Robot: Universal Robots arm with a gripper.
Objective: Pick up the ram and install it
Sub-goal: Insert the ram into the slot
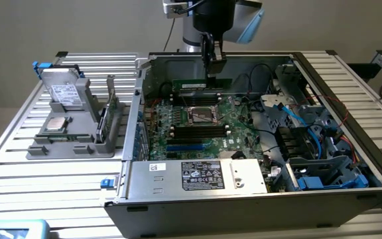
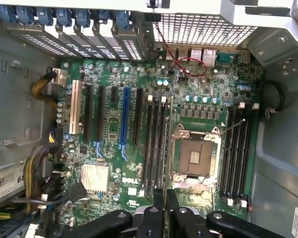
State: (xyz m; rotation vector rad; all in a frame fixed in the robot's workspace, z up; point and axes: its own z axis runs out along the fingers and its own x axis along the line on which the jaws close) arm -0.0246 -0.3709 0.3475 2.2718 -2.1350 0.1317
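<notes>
Just beyond the open processor socket [image 1: 203,115], your gripper [image 1: 212,63] is clamped nearly closed on the top edge of the ram [image 1: 202,84], holding it above the memory slots [image 2: 156,144]. Any skew or offset on the way down could jam the stick or scrape it onto the socket. It hangs level, contacts down, long axis left-to-right across the exterior view.
</notes>
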